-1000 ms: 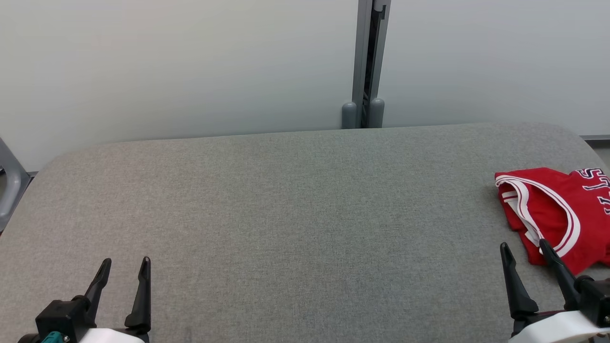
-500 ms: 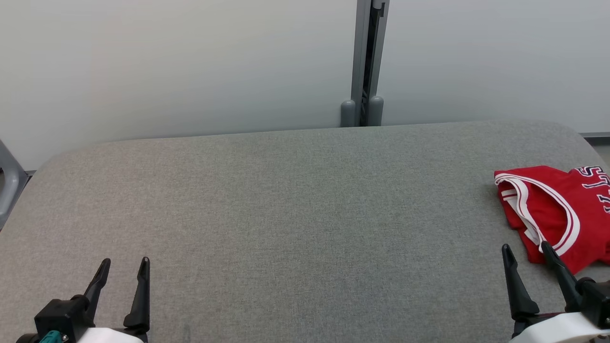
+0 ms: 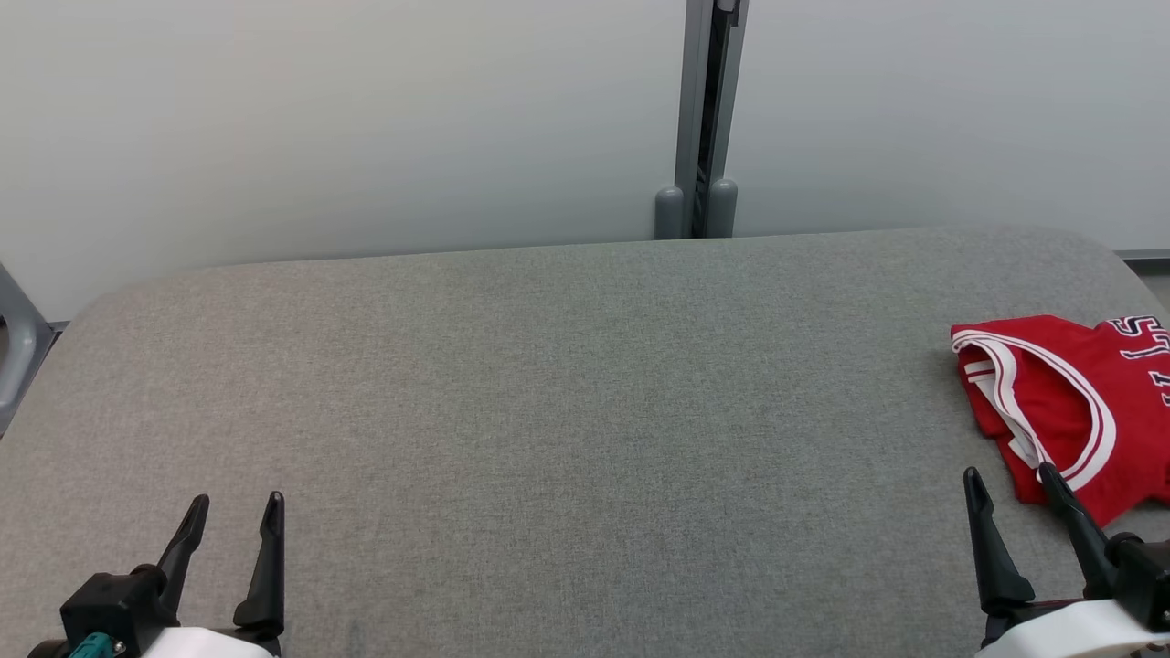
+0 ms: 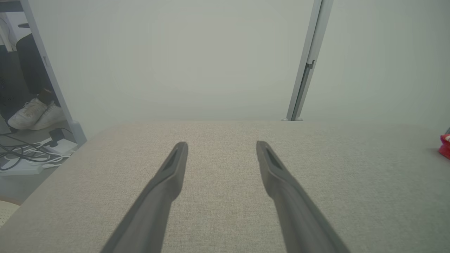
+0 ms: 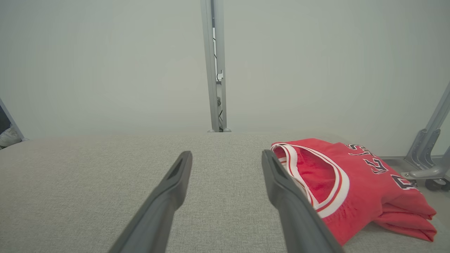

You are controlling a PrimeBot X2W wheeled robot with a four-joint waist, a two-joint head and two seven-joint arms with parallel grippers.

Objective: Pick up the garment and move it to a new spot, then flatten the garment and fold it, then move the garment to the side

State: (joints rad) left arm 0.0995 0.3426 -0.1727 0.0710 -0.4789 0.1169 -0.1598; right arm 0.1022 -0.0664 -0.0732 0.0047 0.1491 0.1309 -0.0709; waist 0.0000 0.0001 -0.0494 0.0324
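The garment (image 3: 1069,402) is a red jersey with white-and-red trim and dark letters, lying folded at the right edge of the grey table (image 3: 567,393). In the right wrist view the garment (image 5: 355,182) lies just right of my right fingers. My right gripper (image 3: 1010,480) stands open at the lower right, its right fingertip in front of the jersey's near edge, nothing between the fingers. My left gripper (image 3: 233,507) stands open at the lower left over bare cloth. A red corner of the garment (image 4: 444,146) shows at the far right of the left wrist view.
A pale partition wall (image 3: 366,128) with a grey metal post (image 3: 699,119) stands behind the table. Left of the table, white shoes (image 4: 33,114) and cables (image 4: 24,154) lie on the floor. A grey frame leg with a caster (image 5: 429,158) stands off the right end.
The head view has shifted slightly, so the table and jersey sit a little higher in the picture. Both grippers stay open and still; the jersey lies as before.
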